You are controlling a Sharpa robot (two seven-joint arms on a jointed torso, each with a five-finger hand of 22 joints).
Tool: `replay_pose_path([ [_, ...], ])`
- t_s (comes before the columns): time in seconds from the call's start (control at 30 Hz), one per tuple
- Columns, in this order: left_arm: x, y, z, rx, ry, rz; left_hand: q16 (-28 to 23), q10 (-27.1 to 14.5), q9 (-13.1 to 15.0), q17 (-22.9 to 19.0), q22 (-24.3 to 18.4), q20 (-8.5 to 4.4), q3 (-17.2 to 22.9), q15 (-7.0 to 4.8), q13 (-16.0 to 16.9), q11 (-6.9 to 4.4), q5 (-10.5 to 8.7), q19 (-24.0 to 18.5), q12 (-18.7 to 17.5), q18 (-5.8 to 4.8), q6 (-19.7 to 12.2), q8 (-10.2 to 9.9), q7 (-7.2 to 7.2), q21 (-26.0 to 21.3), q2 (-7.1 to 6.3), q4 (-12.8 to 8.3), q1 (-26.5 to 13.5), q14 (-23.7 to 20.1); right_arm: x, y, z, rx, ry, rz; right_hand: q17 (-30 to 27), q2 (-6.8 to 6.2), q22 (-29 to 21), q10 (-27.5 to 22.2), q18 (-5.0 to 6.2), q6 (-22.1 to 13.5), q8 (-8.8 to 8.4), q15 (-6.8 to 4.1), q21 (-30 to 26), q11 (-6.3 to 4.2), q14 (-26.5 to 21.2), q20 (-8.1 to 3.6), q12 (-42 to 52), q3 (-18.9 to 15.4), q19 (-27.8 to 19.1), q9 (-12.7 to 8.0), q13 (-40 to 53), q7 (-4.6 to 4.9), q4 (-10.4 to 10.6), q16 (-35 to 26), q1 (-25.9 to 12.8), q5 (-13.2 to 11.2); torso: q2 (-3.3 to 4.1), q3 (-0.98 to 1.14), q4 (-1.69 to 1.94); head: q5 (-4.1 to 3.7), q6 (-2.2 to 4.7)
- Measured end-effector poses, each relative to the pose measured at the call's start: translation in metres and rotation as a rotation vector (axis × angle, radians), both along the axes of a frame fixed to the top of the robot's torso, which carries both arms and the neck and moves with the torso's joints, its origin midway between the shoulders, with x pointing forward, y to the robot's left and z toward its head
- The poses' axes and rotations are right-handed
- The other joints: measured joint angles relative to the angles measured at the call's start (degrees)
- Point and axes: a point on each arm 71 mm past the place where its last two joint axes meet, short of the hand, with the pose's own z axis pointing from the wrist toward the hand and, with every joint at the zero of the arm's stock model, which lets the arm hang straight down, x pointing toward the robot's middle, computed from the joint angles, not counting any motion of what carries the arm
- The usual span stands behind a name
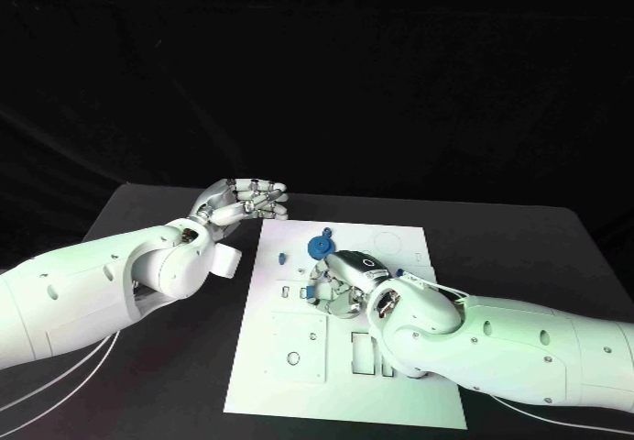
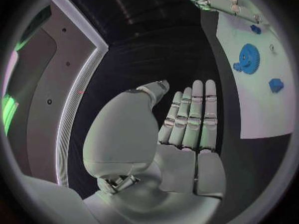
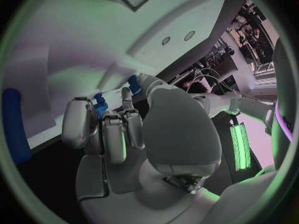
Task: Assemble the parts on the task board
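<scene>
Right hand [image 1: 346, 280] above the task board [image 1: 298, 367], near its middle, fingers curled together over a small blue part [image 3: 99, 106]; wrist view shows that part pinched at the fingertips [image 3: 129, 95], clear of the white surface. Second blue piece [image 3: 133, 82] beyond the fingertips, too blurred to identify.

Blue gear [image 1: 319, 247] on the board toward its far edge, just beyond the right hand. Same gear [image 2: 249, 58] in left wrist view, with a smaller blue block [image 2: 276, 85] near it.

Left hand [image 1: 245, 201] off the board, over the table beside the board's far left corner, holding nothing. Fingers straight and pressed side by side in the left wrist view, thumb apart.

Risks, judged from this:
- Grip on the part looks shallow, fingertips only. Could twist or slip out on contact with the board.
- Slot just left of the part in head view, so misalignment likely; part may jam tilted.
- Right hand close to the gear; a sideways shift on the way down could knock it.
- Board unbraced, left hand clear of it. Pressing down could slide the board.
</scene>
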Motion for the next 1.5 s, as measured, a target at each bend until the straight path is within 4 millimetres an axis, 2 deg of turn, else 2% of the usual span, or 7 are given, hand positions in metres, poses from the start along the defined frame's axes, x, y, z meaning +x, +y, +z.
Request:
replay_pose_path([
  [0.43,0.000,0.000,0.000,0.001,0.001,0.000,0.00,0.00,0.00,0.00,0.01,0.01,0.00,0.00,0.00,0.00,0.00,0.01,0.00,0.00,0.00,0.00,0.00,0.00,0.00,0.00,0.00,0.00,0.000,0.000,0.000,0.000,-0.001,-0.001,-0.01,-0.02,-0.05,0.00,0.00,0.00,0.00,0.00,-0.27,0.00,0.00,0.00,0.00,-0.83,0.00,0.00,0.00,0.00,0.16,0.00,-0.02,0.00,-0.01,-0.03,0.04,0.04,-0.07],
  [0.5,0.000,0.000,0.000,0.001,0.001,0.000,0.00,0.00,0.00,0.00,0.00,0.01,0.00,0.00,0.00,0.00,0.00,0.01,0.00,0.00,0.00,0.00,0.00,0.00,0.00,0.00,0.00,0.00,0.000,0.000,0.000,0.000,-0.001,-0.001,-0.01,-0.91,-0.20,-0.34,0.00,-0.93,0.00,0.14,-0.67,0.35,-0.14,0.22,-0.66,-3.21,-0.21,0.00,-0.01,0.05,0.60,0.00,-1.01,0.00,-0.02,-0.02,0.04,0.05,-0.07],
  [0.73,0.000,0.001,0.000,0.003,0.001,0.000,0.05,0.00,-0.01,0.03,0.01,0.14,0.00,0.02,0.00,0.00,0.00,-0.13,0.00,0.00,-0.05,0.00,-0.04,0.19,0.00,0.00,0.00,-0.26,-0.001,-0.003,0.002,0.012,-0.008,-0.002,-0.02,1.68,-0.76,-2.05,0.00,-5.41,-0.80,1.04,-2.39,1.64,-0.02,0.83,-1.99,-21.27,-0.39,-0.28,-0.01,1.23,1.17,-0.22,-1.81,0.21,-0.02,0.00,0.01,0.12,0.03],
  [0.93,0.000,0.001,-0.001,0.032,-0.002,-0.007,2.34,0.17,-0.09,1.36,0.68,-0.01,-1.30,-0.40,0.33,0.19,-0.26,0.11,0.04,0.00,-0.53,-0.33,-0.11,1.72,-0.92,0.56,-1.84,1.00,-0.006,-0.017,0.008,0.039,-0.024,-0.013,-0.02,1.67,-0.87,-2.26,0.00,-6.30,-1.13,1.23,-2.61,1.84,-0.22,1.14,-2.38,-24.84,-0.70,-0.39,-0.01,1.58,1.26,-0.22,-1.81,0.24,-0.09,0.07,-0.01,0.23,0.05],
  [1.13,-0.002,0.001,-0.004,0.138,-0.003,-0.037,23.58,6.29,2.57,13.89,6.65,-3.55,-6.83,-4.02,6.80,-3.00,-0.26,7.35,11.41,-0.01,-0.14,4.81,-0.78,12.85,-1.75,3.95,-4.50,9.72,-0.003,-0.045,0.029,0.079,-0.066,-0.023,-0.02,3.55,-1.81,-2.37,0.00,-6.29,-0.97,1.23,-4.18,1.73,-0.22,1.46,-2.38,-24.35,-1.06,-0.33,-0.01,1.57,1.17,-0.63,0.08,0.24,-0.24,0.10,-0.05,0.40,0.16],
  [1.3,-0.005,0.000,-0.008,0.269,0.035,-0.088,50.11,0.01,8.20,38.34,16.84,-5.44,-12.17,-5.80,24.38,-4.87,-0.26,7.45,36.89,0.00,-2.63,15.57,-2.81,27.98,-0.66,7.20,-5.19,18.42,0.004,-0.072,0.050,0.135,-0.052,-0.044,-0.03,5.36,-5.02,-4.51,1.33,-5.77,0.46,1.23,-8.64,1.44,-0.22,1.33,-4.28,-23.35,-3.17,0.25,-0.01,1.05,1.11,-1.77,1.28,0.23,-0.56,0.29,-0.21,0.78,-0.02],
  [1.5,-0.012,-0.010,-0.012,0.479,0.097,-0.191,60.30,3.38,13.80,53.40,36.37,-7.08,-15.61,-7.95,40.13,-7.57,-0.26,15.86,57.23,-1.81,-1.76,26.31,-5.63,42.99,2.88,7.66,-9.89,26.57,0.014,-0.105,0.071,0.214,-0.002,-0.100,-0.03,6.12,-5.47,-4.52,1.33,-5.76,0.88,1.23,-9.27,1.44,-0.22,1.33,-4.28,-22.94,-3.17,0.39,-0.01,1.05,1.05,-1.77,1.14,0.23,-1.18,0.62,-0.41,1.24,-0.60],
])
